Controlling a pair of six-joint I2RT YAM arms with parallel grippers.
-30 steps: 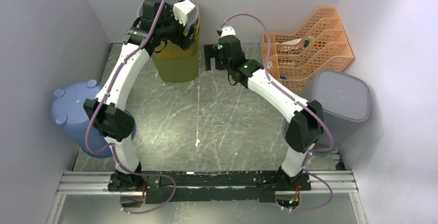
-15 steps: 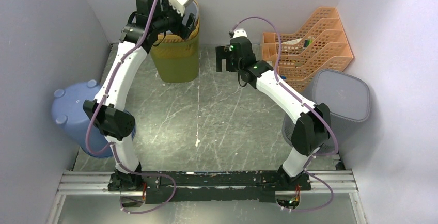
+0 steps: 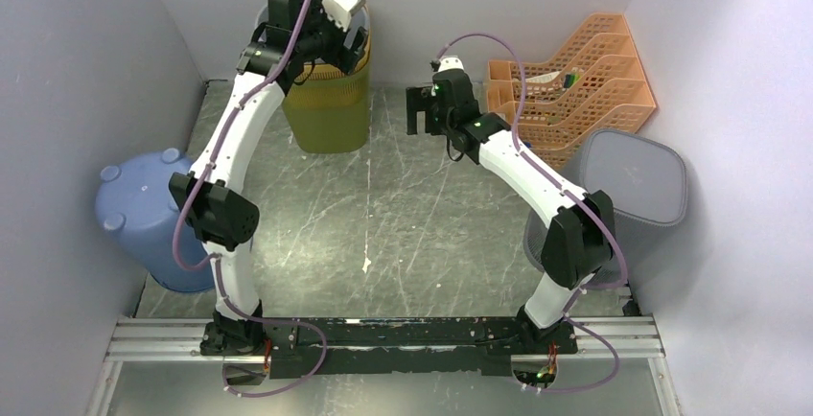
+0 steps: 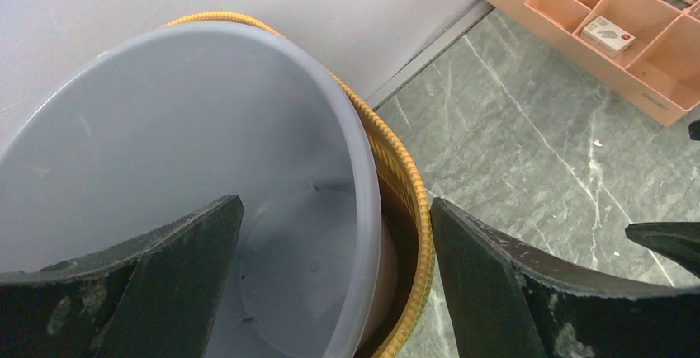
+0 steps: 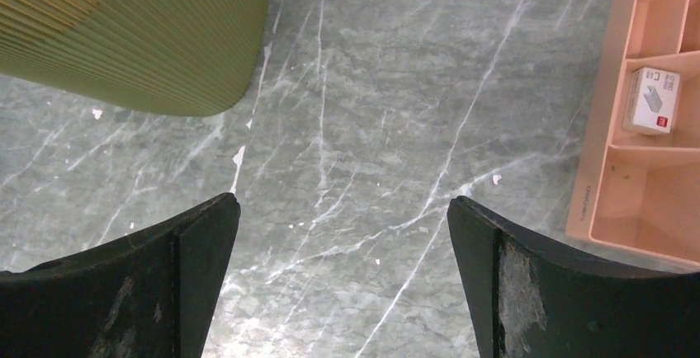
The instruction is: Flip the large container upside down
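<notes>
Left tool (open, empty) above grey bin in yellow basket; right tool open.

From where I stand, the left arm stretches far back and upward, its elbow low near the base. The left gripper is held high with its jaws spread wide. The right arm bends inward. The right gripper points down, its jaws equally wide apart.

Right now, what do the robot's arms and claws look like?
The left arm and right arm have white tube-shaped links, chunky black joints and purple cables looping along them. The fingers are black, curved and scuffed.
</notes>
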